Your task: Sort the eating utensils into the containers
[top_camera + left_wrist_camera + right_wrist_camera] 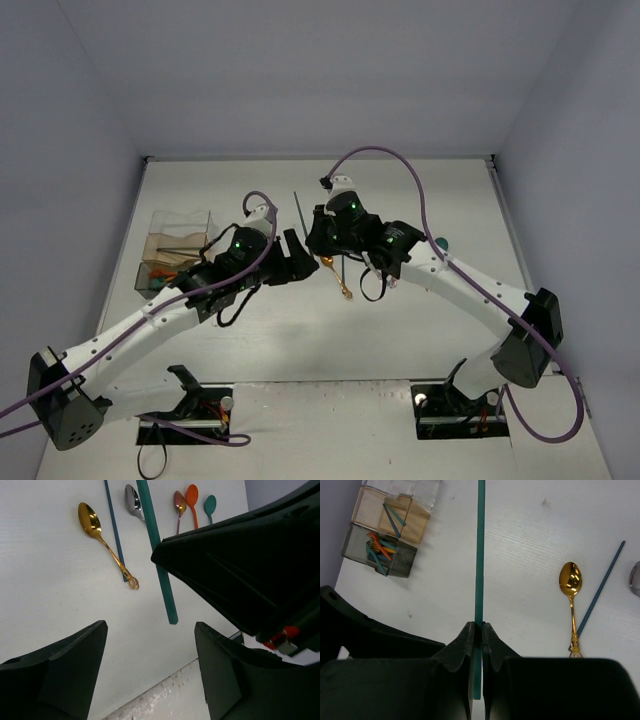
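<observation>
Pinching a teal chopstick [480,555] tight between its fingers, the right gripper [477,626] holds it out over the table [530,525]. The left gripper [150,627] has its jaws apart with nothing between them, near a gold spoon [92,522] and a thin blue chopstick [115,530] lying on the table. Far left sit a tan-bottomed box [367,512] with one chopstick and a dark box [402,565] of orange and teal utensils.

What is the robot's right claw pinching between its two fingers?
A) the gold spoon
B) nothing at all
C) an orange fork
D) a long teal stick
D: in the right wrist view the right gripper is closed on the teal chopstick, while the gold spoon lies off to the side, untouched.
</observation>
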Motion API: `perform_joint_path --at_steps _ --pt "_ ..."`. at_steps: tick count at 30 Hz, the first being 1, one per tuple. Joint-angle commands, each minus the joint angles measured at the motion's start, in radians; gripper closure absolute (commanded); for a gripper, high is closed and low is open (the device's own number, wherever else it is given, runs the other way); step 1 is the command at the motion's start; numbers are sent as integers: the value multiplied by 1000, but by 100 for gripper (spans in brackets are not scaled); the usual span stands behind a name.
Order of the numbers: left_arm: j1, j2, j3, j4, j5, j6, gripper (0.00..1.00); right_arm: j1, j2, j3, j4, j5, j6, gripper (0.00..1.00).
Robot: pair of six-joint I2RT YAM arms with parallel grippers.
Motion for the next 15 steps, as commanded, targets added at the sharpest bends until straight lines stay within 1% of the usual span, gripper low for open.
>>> perform_joint_path --at_steps 1,3,7,10,11,12,15 --pt "-41 32 65 99 -113 -19 38 17 -60 28 26 -1 91 100" --pt "-55 42 74 107 -137 -19 42 21 -69 23 27 1 104 100" --pt "-78 55 84 123 -182 -21 55 25 -81 3 26 1 123 100" --pt "-85 62 84 135 -198 -34 70 27 -89 -12 27 0 130 100" --pt "-85 62 82 141 -199 -43 77 27 -92 -19 27 1 131 100" --pt "-86 62 78 148 -199 -51 88 28 -96 -25 27 2 131 100" --pt "-93 63 68 153 -203 -74 99 30 -106 -38 27 10 133 100"
